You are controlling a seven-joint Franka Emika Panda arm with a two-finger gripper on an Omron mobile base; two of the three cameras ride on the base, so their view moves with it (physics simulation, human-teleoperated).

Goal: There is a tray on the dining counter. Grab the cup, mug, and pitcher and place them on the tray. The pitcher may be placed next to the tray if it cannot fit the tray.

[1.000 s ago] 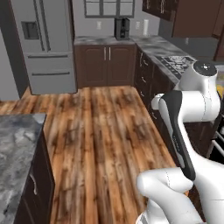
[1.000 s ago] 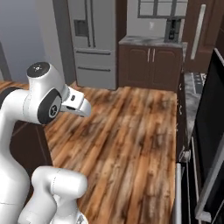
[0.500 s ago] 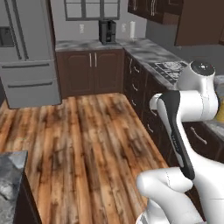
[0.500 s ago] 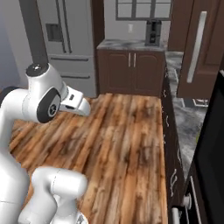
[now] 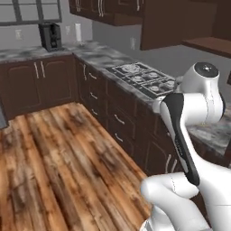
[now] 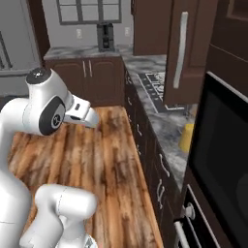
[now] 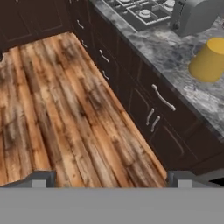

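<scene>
The wooden plank floor [image 5: 58,171] spreads brown and streaky across the room, its boards running toward the far wall. Along its edge stands a run of dark wood cabinets [image 5: 122,122] with slim metal handles, topped by a grey marbled stone worktop [image 7: 183,65]. A gas stove [image 5: 142,76] with silvery grates is set into that worktop, and a grey toaster [image 7: 194,15] sits just beside it. In the right base view a tall dark oven front [image 6: 223,160] with a glossy black door fills the near side.

The white arm [image 5: 194,131] rises folded, its rounded elbow joint high and the forearm angled down over the floor beside the cabinets. The gripper [image 7: 111,177] hangs above the floor with its jaws spread wide apart, nothing between them; the two dark fingertips [image 7: 39,178] show far apart.

The pitcher [image 7: 209,59], a smooth orange-yellow tapered body, stands on the worktop near the toaster. A black coffee machine [image 5: 49,36] stands on the far worktop.
</scene>
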